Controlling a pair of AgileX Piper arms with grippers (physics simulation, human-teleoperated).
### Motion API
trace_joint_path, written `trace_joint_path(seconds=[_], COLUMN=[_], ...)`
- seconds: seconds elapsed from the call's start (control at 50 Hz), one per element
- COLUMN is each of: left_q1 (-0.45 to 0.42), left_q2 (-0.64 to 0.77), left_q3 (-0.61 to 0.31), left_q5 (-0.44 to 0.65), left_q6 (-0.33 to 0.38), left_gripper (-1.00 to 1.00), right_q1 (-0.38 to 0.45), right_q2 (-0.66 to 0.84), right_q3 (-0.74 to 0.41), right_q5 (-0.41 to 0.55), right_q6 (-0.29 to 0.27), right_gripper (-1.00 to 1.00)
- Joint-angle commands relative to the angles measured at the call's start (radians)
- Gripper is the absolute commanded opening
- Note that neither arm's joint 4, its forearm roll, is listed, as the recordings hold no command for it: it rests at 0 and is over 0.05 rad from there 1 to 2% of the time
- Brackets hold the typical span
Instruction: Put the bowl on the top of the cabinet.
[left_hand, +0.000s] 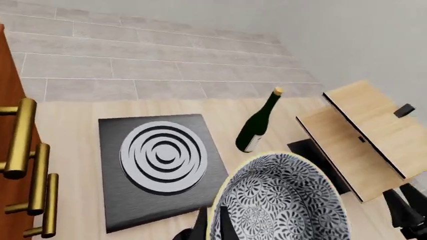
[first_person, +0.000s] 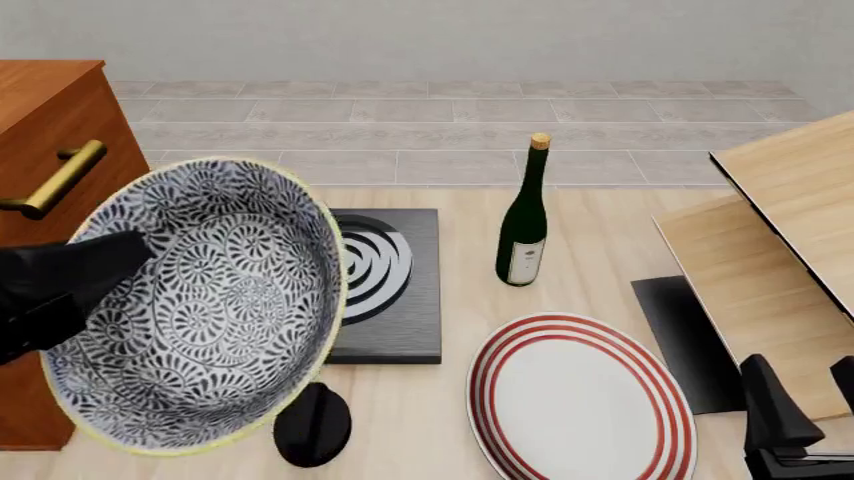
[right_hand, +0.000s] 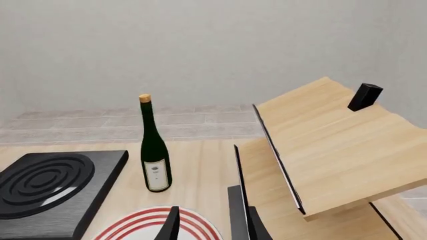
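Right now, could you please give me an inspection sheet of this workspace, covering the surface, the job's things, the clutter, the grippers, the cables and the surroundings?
Surface: pale wooden table, lit evenly.
Job's things: bowl lifted off the table and tilted, its patterned inside facing the front camera; cabinet stands at the left, brass handles showing; nothing seen on the part of its top that is in view.
Clutter: black hotplate, green wine bottle upright, red-ringed plate, light-wood furniture at the right.
Grippers: left gripper holds the bowl's rim between its fingers; right gripper open, low to the right of the plate.
Cables: nothing seen.
Surroundings: grey tiled floor and plain wall.
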Motion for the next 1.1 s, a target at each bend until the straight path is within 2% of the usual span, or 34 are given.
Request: trace_joint_path(seconds=[0.02, 0.08, 0.18, 0.2, 0.24, 0.32, 0.34, 0.36, 0.42, 0.46, 0.48, 0.52, 0.6, 0.66, 0.7, 0.72, 0.86, 0.94, 1.04, 1.08, 1.1], left_q1=[-0.025, 0.007, 0.078, 0.099, 0.089, 0.098, 0.095, 0.126, 0.151, 0.176, 0.197, 0.204, 0.214, 0.245, 0.279, 0.289, 0.268, 0.258, 0.248, 0.276, 0.273], left_q2=[0.078, 0.108, 0.151, 0.157, 0.162, 0.179, 0.184, 0.196, 0.224, 0.235, 0.229, 0.242, 0.29, 0.337, 0.351, 0.363, 0.383, 0.385, 0.398, 0.417, 0.431], left_q3=[-0.1, -0.102, -0.135, -0.145, -0.169, -0.204, -0.209, -0.222, -0.225, -0.241, -0.203, -0.203, -0.293, -0.311, -0.323, -0.324, -0.365, -0.326, -0.344, -0.339, -0.382], left_q5=[-0.027, -0.028, -0.011, -0.007, 0.003, 0.024, 0.026, 0.033, 0.043, 0.043, 0.001, 0.002, 0.052, 0.085, 0.093, 0.102, 0.124, 0.093, 0.106, 0.121, 0.15], left_q6=[0.018, -0.005, 0.008, -0.019, 0.002, -0.011, -0.006, 0.031, 0.021, 0.056, 0.067, 0.071, 0.114, 0.075, 0.085, 0.06, 0.05, 0.009, -0.039, -0.054, -0.056], left_gripper=[-1.0, -1.0, -1.0, -1.0, -1.0, -1.0, -1.0, -1.0, -1.0, -1.0, -1.0, -1.0, -1.0, -1.0, -1.0, -1.0, -1.0, -1.0, -1.0, -1.0, -1.0], right_q1=[-0.003, -0.004, -0.003, -0.003, -0.003, -0.003, -0.002, -0.002, -0.003, -0.003, -0.003, -0.003, -0.001, 0.0, 0.0, 0.0, -0.001, 0.0, 0.001, 0.001, 0.001], right_q2=[0.0, 0.0, 0.0, 0.001, 0.001, 0.002, 0.002, 0.002, 0.002, 0.001, 0.0, 0.0, 0.001, 0.001, 0.0, 0.0, 0.0, 0.0, 0.0, -0.001, -0.001], right_q3=[-0.001, -0.001, -0.002, -0.002, -0.003, -0.005, -0.006, -0.007, -0.008, -0.007, -0.006, -0.006, -0.005, -0.004, -0.005, -0.004, -0.001, 0.0, 0.0, 0.0, 0.0], right_q5=[-0.001, -0.001, -0.001, 0.0, 0.0, 0.002, 0.002, 0.003, 0.004, 0.003, 0.003, 0.002, 0.002, 0.002, 0.003, 0.002, 0.0, 0.0, 0.001, 0.0, 0.0], right_q6=[0.001, 0.001, 0.001, 0.001, 0.002, 0.002, 0.001, 0.0, 0.0, 0.0, 0.0, 0.0, -0.002, -0.003, -0.004, -0.004, -0.005, -0.005, -0.006, -0.008, -0.008], right_gripper=[1.0, 1.0, 1.0, 1.0, 1.0, 1.0, 1.0, 1.0, 1.0, 1.0, 1.0, 1.0, 1.0, 1.0, 1.0, 1.0, 1.0, 1.0, 1.0, 1.0, 1.0])
